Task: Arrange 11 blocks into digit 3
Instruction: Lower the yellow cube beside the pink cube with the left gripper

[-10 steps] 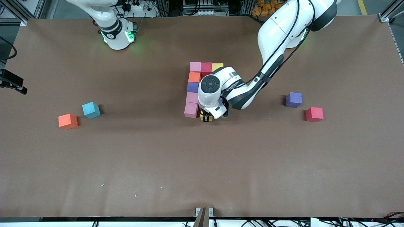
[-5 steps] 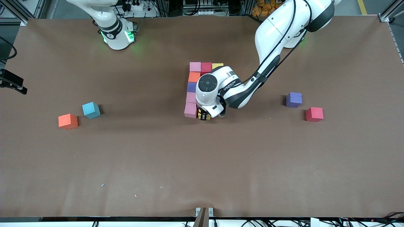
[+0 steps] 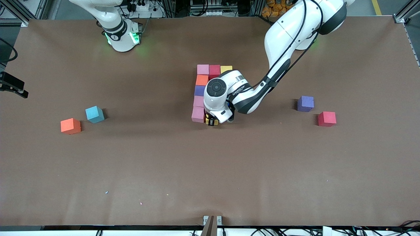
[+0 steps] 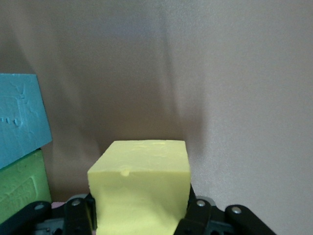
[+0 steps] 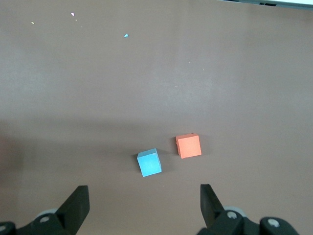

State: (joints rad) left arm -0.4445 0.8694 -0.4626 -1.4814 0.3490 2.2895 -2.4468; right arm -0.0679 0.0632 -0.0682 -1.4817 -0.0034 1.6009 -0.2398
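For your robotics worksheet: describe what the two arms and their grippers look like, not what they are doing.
Both arms have glossy white shells with black bands at the joints. The left arm carries a black cable along its side and a round black cap at its wrist; green light glows at the right arm near its base. The left gripper and right gripper have black fingers with silver screws.

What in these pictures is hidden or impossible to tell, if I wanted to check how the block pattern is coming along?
- Front view: the left arm's wrist covers part of the pattern; blocks beneath it cannot be counted.
- Front view: the yellow block in the left gripper is mostly hidden; whether it touches the table is unclear.
- Left wrist view: the blue block and green block are cut off by the edge.
- Right gripper: only partly in the front view, at the left edge.
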